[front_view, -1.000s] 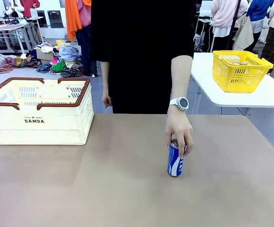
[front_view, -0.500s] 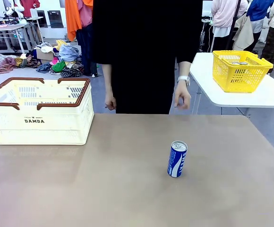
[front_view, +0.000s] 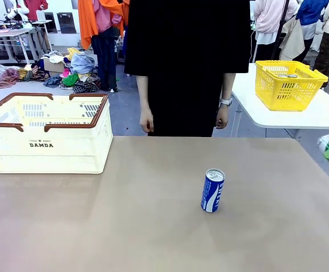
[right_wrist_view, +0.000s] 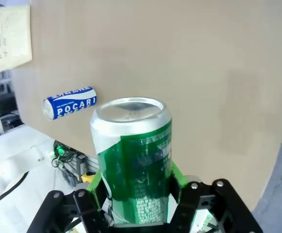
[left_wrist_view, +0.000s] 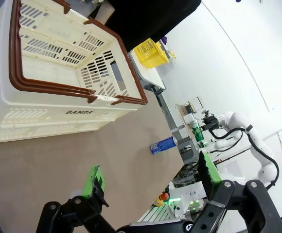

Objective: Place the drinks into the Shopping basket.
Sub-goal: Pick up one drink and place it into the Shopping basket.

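1. Altogether we count two drinks, a blue can (front_view: pixel 212 190) and a green can (right_wrist_view: pixel 133 165), one Shopping basket (front_view: pixel 48 153), and one smaller yellow basket (front_view: pixel 289 85).
2. We see the blue can upright on the table (front_view: pixel 125 221), right of the middle and well apart from the Shopping basket at the far left; nothing touches it.
3. Our right gripper (right_wrist_view: pixel 136 178) is clenched on the green can, a green pad on each side of its body.
4. Our left gripper (left_wrist_view: pixel 150 177) is released, its jaws spread wide and empty above the table.
5. We see the person's two hands (front_view: pixel 147 122) (front_view: pixel 222 117) hanging loose beyond the far edge.
6. Both cans are slim, smooth cylinders with silver tops. The Shopping basket is slotted cream plastic, rectangular and brown-rimmed, and the table is matte tan.
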Controlling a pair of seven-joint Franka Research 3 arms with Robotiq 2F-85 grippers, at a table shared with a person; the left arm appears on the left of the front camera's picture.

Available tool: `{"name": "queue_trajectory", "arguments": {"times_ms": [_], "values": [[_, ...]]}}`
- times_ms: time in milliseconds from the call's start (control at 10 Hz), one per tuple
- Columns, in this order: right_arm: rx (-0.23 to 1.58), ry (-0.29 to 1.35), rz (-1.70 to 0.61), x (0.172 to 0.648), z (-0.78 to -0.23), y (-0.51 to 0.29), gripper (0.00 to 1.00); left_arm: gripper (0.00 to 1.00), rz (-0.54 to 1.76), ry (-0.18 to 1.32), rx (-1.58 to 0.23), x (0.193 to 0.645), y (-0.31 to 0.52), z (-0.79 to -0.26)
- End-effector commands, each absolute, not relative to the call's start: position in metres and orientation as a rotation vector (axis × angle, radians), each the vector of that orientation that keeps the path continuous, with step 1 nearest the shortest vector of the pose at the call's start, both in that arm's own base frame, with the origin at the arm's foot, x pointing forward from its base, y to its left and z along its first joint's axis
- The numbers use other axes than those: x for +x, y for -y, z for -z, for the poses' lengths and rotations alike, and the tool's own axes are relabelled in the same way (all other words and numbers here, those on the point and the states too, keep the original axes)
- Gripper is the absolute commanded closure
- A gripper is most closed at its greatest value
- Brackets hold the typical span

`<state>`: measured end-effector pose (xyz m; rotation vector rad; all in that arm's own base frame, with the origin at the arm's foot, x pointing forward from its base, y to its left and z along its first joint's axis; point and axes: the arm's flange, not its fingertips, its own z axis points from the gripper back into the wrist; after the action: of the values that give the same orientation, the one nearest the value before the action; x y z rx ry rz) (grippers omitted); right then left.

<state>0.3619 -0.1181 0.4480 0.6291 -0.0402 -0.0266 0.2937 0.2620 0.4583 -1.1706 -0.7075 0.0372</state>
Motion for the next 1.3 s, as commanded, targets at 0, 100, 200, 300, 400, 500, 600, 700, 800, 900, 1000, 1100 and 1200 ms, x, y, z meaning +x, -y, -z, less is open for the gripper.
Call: {"name": "queue_trajectory", "arguments": {"times_ms": [0, 100, 200, 300, 400, 500, 600, 700, 800, 900, 1000, 1100, 1200], "values": [[0.602, 0.094, -0.056, 0.381, -0.48, 0.041, 1.0, 0.0, -0.035, 0.723, -1.186, 0.293, -0.262, -0.461], [0.585, 0.091, -0.116, 0.394, -0.502, 0.002, 1.0, 0.0, -0.035, 0.723, -1.186, 0.293, -0.262, -0.461], [0.529, 0.048, -0.196, 0.411, -0.521, -0.051, 1.0, 0.0, -0.035, 0.723, -1.186, 0.293, -0.262, -0.461], [0.483, 0.048, -0.274, 0.423, -0.529, -0.102, 1.0, 0.0, -0.035, 0.723, -1.186, 0.293, -0.262, -0.461], [0.449, 0.033, -0.303, 0.435, -0.527, -0.153, 1.0, 0.0, -0.035, 0.723, -1.186, 0.293, -0.262, -0.461], [0.44, 0.002, -0.308, 0.445, -0.516, -0.201, 1.0, 0.0, -0.035, 0.723, -1.186, 0.293, -0.262, -0.461], [0.43, -0.006, -0.301, 0.449, -0.496, -0.255, 1.0, 0.0, -0.035, 0.723, -1.186, 0.293, -0.262, -0.461], [0.433, 0.024, -0.257, 0.446, -0.475, -0.297, 1.0, 0.0, -0.035, 0.723, -1.186, 0.293, -0.262, -0.461], [0.435, 0.073, -0.199, 0.439, -0.456, -0.33, 1.0, 0.0, -0.035, 0.723, -1.186, 0.293, -0.262, -0.461], [0.421, 0.072, -0.159, 0.429, -0.435, -0.358, 1.0, 0.0, -0.035, 0.723, -1.186, 0.293, -0.262, -0.461], [0.408, 0.035, -0.195, 0.419, -0.412, -0.384, 1.0, 0.0, -0.035, 0.723, -1.186, 0.293, -0.262, -0.461], [0.376, 0.061, -0.21, 0.412, -0.393, -0.405, 1.0, 0.0, -0.035, 0.723, -1.186, 0.293, -0.262, -0.461], [0.356, 0.058, -0.224, 0.408, -0.376, -0.421, 1.0, 0.0, -0.035, 0.723, -1.186, 0.293, -0.262, -0.461]]}}
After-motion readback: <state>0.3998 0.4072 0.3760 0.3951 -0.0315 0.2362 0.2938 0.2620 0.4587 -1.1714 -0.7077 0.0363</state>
